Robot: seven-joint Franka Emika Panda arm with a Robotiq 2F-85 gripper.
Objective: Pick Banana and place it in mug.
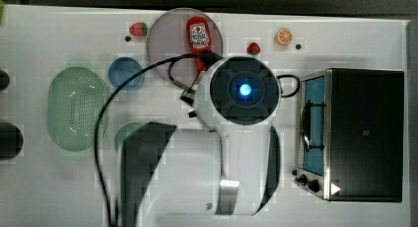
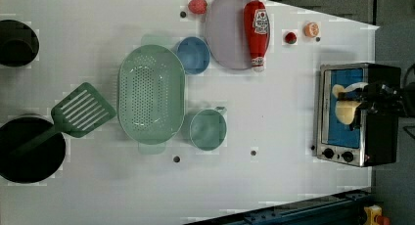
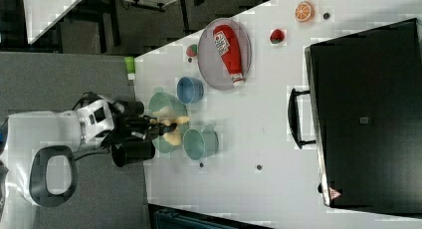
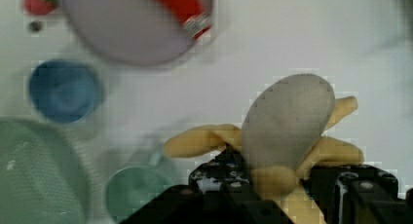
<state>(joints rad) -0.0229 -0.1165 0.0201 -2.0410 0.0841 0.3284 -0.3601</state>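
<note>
Yellow peeled banana (image 4: 292, 136), probably a soft, light toy, sits clenched mid-body in the tool (image 4: 272, 185), with the mug (image 4: 131, 190) just beside.

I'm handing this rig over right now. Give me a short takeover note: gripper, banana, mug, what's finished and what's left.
Gripper: shut on the banana, a peeled toy one with its yellow peel flaps spread; it is held up off the table.
Mug: teal, upright and empty on the white table, beside the green colander with its handle pointing away from the colander.
Done: banana picked and lifted.
Left: carry it over the mug, lower it in, release. In the wrist view the mug sits off to one side of the banana, so it is not yet lined up.
</note>
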